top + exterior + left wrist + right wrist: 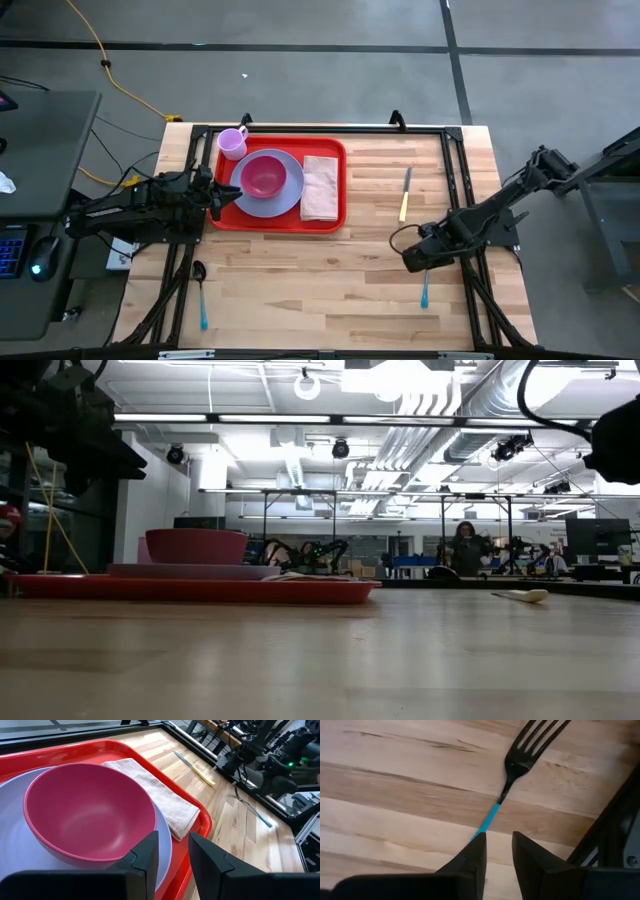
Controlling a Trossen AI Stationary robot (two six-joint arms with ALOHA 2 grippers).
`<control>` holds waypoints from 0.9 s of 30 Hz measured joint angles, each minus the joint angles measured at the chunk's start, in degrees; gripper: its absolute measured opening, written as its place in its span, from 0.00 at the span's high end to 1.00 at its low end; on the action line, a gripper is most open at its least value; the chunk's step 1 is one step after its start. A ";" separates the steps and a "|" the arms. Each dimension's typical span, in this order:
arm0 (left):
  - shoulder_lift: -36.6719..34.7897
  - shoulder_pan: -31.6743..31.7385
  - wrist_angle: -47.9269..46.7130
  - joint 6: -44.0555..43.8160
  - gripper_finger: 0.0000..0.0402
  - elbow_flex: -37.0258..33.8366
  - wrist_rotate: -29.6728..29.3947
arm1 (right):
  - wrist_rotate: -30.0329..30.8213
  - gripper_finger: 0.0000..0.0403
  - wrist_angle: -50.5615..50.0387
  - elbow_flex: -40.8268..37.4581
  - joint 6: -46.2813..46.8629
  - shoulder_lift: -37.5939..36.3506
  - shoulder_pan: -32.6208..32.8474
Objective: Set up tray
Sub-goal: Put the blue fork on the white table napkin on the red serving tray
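The red tray (335, 218) lies at the table's far left. It holds a lavender plate (290, 200) with a pink bowl (263, 176) on it, a folded white napkin (322, 187) and a purple cup (233, 142). My left gripper (173, 836) hangs over the tray's left edge (215, 197), open by a narrow gap, with nothing between its fingers. A fork (515, 767) with black tines and a blue handle lies flat on the wood at the near right (425, 290). My right gripper (498, 836) points down above the fork's handle, open, clear of it.
A knife (405, 193) with a yellow handle lies on the wood right of the tray. A spoon (201, 295) with a blue handle lies at the near left. Black frame rails (460, 190) run along the table's sides. Bare wood stretches across the middle and near side.
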 joint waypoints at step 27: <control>0.00 0.00 0.03 -0.04 0.66 0.00 0.02 | -1.28 0.64 7.09 -4.49 2.60 3.48 -0.57</control>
